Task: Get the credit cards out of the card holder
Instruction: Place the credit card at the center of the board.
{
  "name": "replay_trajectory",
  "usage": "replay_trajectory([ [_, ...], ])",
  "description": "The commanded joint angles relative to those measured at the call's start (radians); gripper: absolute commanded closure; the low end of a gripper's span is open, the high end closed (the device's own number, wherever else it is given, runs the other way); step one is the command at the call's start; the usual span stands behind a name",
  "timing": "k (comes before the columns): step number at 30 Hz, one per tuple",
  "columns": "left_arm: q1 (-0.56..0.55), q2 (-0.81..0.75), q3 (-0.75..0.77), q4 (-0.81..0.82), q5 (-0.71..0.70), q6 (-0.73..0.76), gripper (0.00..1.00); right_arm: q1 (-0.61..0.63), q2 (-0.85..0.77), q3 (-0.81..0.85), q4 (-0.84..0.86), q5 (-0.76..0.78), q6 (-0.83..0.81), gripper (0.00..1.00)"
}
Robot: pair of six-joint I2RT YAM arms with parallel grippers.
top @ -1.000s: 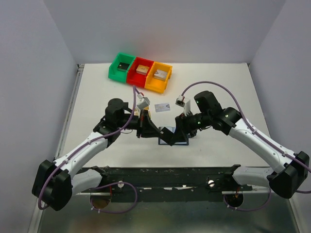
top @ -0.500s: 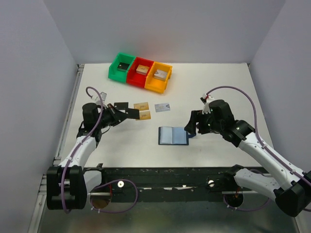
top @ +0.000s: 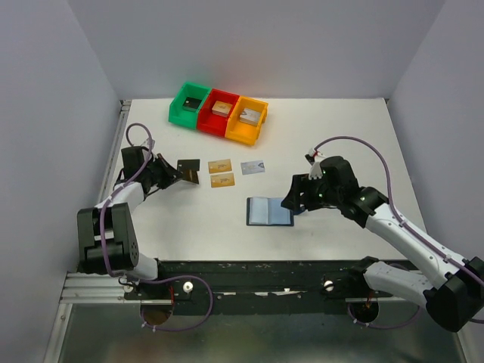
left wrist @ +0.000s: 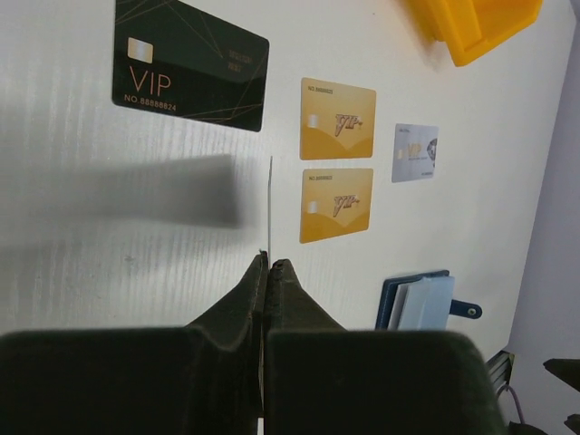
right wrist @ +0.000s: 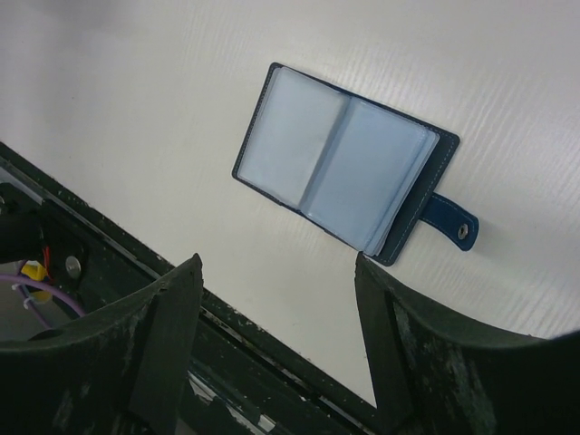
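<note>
left gripper (left wrist: 269, 265) clamps a thin black card (left wrist: 270, 208) edge-on, left of the open navy folding card holder (right wrist: 344, 177) — right gripper (right wrist: 276, 272) gapes empty by its right edge.

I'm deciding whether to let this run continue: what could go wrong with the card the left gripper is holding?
1. The left gripper pinches the held card only by one edge, at a slant, so it could twist or slip out.
2. Let go here, it may tip onto the black card or the nearer gold card and overlap them.
</note>
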Motion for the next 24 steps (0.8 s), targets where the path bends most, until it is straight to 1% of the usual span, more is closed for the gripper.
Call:
replay_trajectory([
  [1,0.013,0.089,0.068,-0.054,0.001,0.068,1.00,0.003,0.009,-0.016,0.039,-0.038,0.010,0.24],
  [5,0.014,0.148,0.099,-0.081,0.003,0.095,1.00,0.001,-0.008,-0.019,0.037,-0.037,0.006,0.24],
  [8,0.013,0.177,0.105,-0.067,0.014,0.094,0.99,0.003,-0.016,-0.027,0.040,-0.032,0.001,0.24],
  [9,0.014,0.188,0.107,-0.064,0.021,0.092,0.97,0.001,-0.016,-0.028,0.039,-0.029,0.000,0.25],
  [14,0.013,0.212,0.117,-0.076,0.018,0.102,0.91,0.003,0.000,-0.025,0.039,-0.037,-0.002,0.24],
  [19,0.014,0.209,0.131,-0.108,-0.005,0.112,0.77,0.003,0.001,-0.030,0.042,-0.035,-0.003,0.24],
  [24,0.017,0.189,0.140,-0.145,-0.046,0.126,0.69,0.003,0.000,-0.037,0.042,-0.032,-0.005,0.24],
])
